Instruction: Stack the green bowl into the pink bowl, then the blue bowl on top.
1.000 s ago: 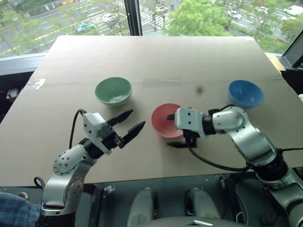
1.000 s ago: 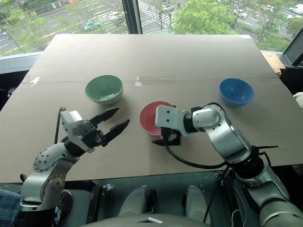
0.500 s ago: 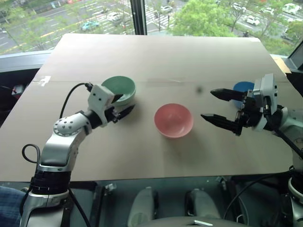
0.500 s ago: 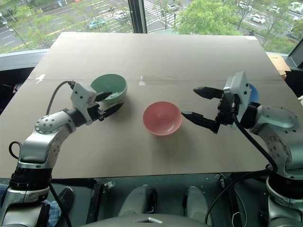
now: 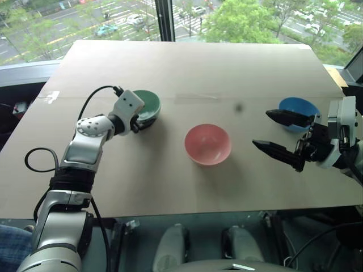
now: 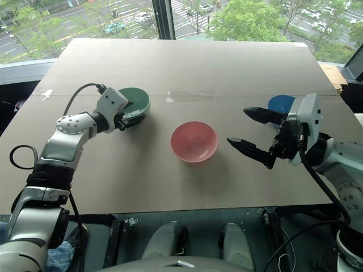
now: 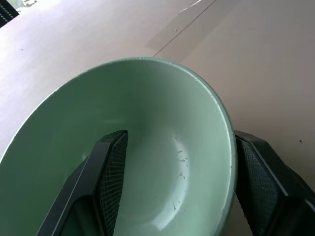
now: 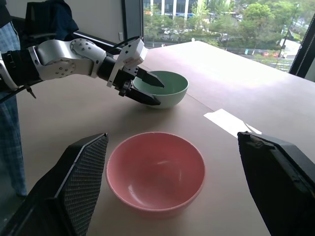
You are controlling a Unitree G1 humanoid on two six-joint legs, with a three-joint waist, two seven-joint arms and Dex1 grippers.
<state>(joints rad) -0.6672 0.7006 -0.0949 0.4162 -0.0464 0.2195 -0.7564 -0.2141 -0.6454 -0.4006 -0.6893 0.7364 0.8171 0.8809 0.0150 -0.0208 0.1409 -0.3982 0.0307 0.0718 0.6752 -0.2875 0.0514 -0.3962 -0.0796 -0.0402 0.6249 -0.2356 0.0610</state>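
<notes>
Left gripper [image 8: 145,90] straddles the near rim of the green bowl [image 5: 145,106] with its jaws spread, one finger inside and one outside, not yet pinching it, at the table's [image 5: 187,68] left. First step, by the look of it: closing on the rim, then carrying it to the pink bowl [image 5: 208,144] at centre. Right gripper [image 5: 285,136] hangs wide and empty near the blue bowl [image 5: 299,108].

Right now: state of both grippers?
Left gripper: open, one finger inside the green bowl, one outside its rim, not closed on it.
Right gripper: open, empty, above the table.
</notes>
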